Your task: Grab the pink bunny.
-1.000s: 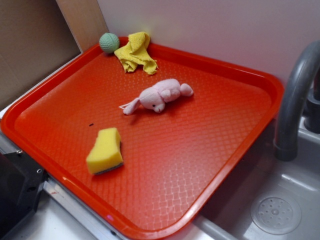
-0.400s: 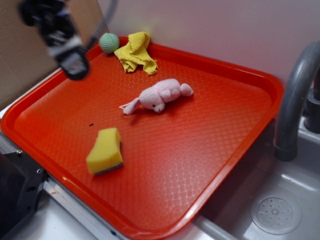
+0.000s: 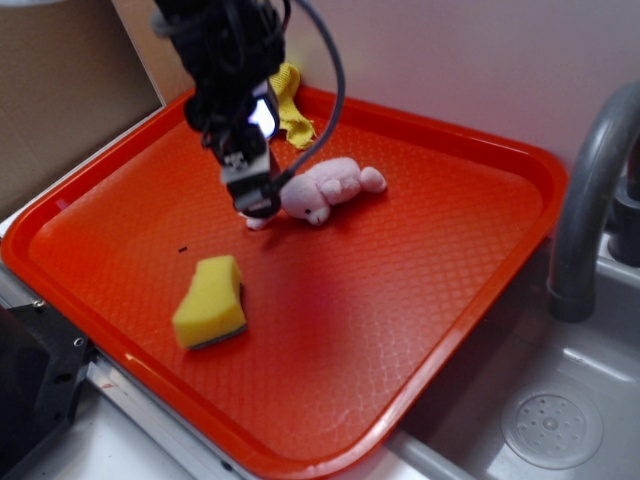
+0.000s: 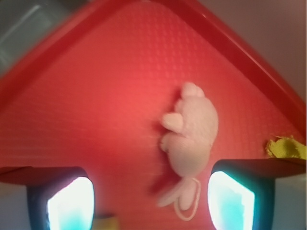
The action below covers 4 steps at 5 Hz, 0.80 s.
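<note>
The pink bunny (image 3: 325,187) lies on its side in the middle of the red tray (image 3: 420,290). My gripper (image 3: 255,200) hangs over the bunny's ear end, at its left, and hides the ears in the exterior view. In the wrist view the bunny (image 4: 192,134) lies between and beyond my two fingers, its ears pointing toward me, closer to the right finger (image 4: 230,201). The jaws stand wide apart with nothing between the pads. The gripper is open and above the tray.
A yellow sponge (image 3: 210,302) lies near the tray's front left. A yellow cloth (image 3: 290,105) lies at the back corner, partly hidden by the arm. A grey tap (image 3: 590,190) and sink (image 3: 550,425) are on the right.
The arm has come in from the upper left and moved right and down to the bunny's ear end. It now hides the green ball. The bunny and sponge have not moved.
</note>
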{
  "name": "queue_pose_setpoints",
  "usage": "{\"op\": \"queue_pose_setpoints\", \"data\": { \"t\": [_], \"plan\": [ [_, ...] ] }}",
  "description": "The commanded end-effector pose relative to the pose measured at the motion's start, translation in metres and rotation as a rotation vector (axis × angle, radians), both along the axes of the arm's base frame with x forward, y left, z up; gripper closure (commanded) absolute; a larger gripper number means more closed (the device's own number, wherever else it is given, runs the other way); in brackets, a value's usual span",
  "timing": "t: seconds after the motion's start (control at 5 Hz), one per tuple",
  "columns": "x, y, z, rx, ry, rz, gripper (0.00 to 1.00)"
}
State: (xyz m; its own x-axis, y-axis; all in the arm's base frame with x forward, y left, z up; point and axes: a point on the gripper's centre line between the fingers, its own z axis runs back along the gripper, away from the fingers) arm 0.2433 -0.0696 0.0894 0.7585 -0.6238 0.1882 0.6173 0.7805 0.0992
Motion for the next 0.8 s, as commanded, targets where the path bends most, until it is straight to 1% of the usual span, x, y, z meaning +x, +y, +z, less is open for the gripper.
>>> {"op": "queue_pose_setpoints", "data": {
  "t": [0.0, 0.4, 0.6],
  "plan": [
    [0.005, 0.012, -0.013, -0.005, -0.054, 0.008, 0.0],
    [0.005, 0.012, -0.013, -0.005, -0.054, 0.008, 0.0],
    [0.019, 0.014, -0.055, 0.035, 0.015, 0.033, 0.0]
  ]
}}
